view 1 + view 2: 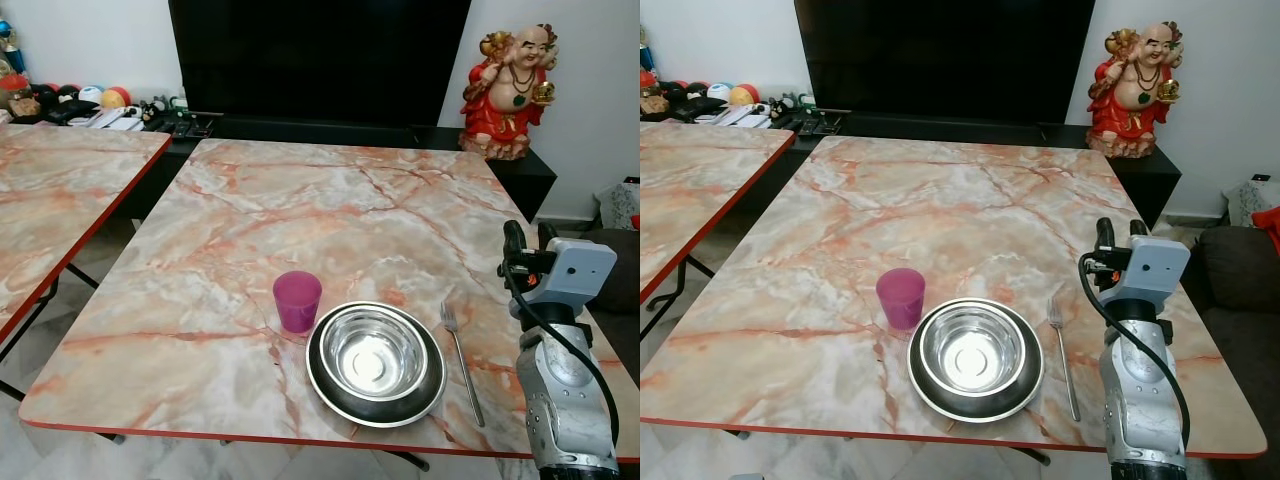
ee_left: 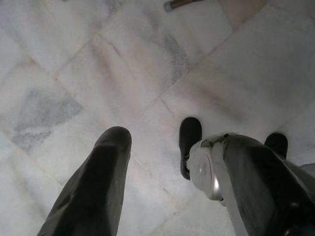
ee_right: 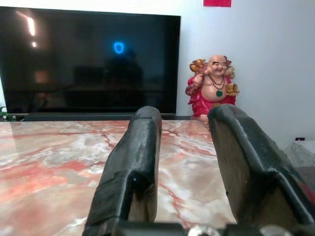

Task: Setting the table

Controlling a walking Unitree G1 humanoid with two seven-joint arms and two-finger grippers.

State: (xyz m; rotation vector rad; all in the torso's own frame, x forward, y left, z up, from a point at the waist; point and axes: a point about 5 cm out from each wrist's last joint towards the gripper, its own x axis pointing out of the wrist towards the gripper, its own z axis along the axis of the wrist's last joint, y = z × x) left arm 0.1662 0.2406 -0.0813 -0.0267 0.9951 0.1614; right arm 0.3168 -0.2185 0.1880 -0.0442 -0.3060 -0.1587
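On the near part of the marble table (image 1: pixel 300 200) stands a purple cup (image 1: pixel 297 299). Just to its right, a steel bowl (image 1: pixel 373 352) sits on a dark plate (image 1: pixel 320 378). A fork (image 1: pixel 462 360) lies right of the plate, tines pointing away from me. My right gripper (image 1: pixel 529 236) is raised over the table's right edge, beside and above the fork. In the right wrist view its fingers (image 3: pixel 140 147) stand apart with nothing between them. My left gripper (image 2: pixel 173 136) hangs open over the white floor tiles.
A second marble table (image 1: pixel 50 200) stands close on the left with a narrow gap between. Behind are a black TV (image 1: pixel 320 50), a low dark cabinet with clutter (image 1: pixel 110 105) and a red statue (image 1: pixel 510 90). A dark sofa (image 1: pixel 620 290) is at the right.
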